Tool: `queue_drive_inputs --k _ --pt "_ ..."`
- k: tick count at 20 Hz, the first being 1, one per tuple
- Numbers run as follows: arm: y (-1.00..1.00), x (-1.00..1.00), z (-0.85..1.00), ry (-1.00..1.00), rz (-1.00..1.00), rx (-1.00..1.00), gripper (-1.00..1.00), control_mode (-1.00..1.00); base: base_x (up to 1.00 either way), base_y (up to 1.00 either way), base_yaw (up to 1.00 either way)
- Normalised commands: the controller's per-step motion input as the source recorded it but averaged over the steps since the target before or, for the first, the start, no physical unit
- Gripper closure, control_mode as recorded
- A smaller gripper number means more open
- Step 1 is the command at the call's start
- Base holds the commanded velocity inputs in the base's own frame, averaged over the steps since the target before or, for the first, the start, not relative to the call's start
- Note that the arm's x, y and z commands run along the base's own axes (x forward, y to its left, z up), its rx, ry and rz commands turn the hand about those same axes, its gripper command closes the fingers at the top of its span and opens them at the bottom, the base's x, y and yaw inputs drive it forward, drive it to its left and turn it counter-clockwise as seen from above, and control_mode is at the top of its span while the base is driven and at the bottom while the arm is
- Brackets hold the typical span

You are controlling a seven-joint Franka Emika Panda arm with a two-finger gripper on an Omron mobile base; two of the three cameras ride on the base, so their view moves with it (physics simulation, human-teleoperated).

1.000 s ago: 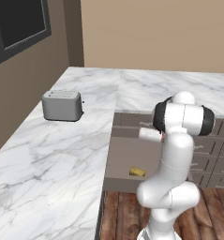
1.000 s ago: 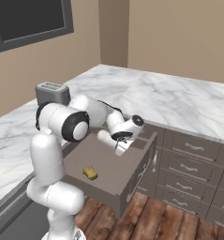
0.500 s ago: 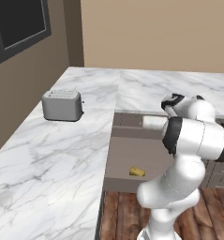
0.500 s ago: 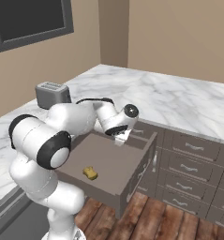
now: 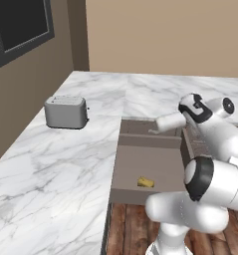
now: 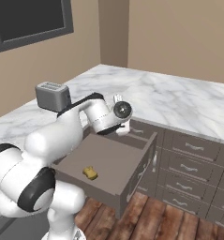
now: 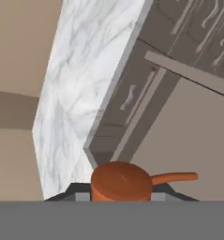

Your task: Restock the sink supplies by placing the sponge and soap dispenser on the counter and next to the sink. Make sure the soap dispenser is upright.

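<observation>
I have the tool (image 5: 163,125) clamped shut on the small white cylindrical soap dispenser (image 5: 171,121) with its reddish pump top (image 7: 121,181), held sideways above the open dark brown drawer (image 6: 132,180) beside the white marble bench (image 5: 65,149). My worry is that it lands tilted and topples, since it must finish upright. The small yellow-ochre sponge (image 5: 145,183) lies on the drawer floor, and a dropped bottle could land there, well below the bench.
</observation>
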Motion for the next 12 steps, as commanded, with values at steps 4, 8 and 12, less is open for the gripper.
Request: queue_drive_inputs --k 4,8,12 --pt "0.00 -0.25 0.75 -0.28 0.31 -0.37 1.00 -1.00 0.00 0.00 0.00" --pt "0.25 -0.02 0.57 -0.17 0.33 -0.38 1.00 -1.00 0.00 0.00 0.00" --pt "0.63 0.00 0.48 -0.10 0.35 -0.30 1.00 -1.00 0.00 0.00 0.00"
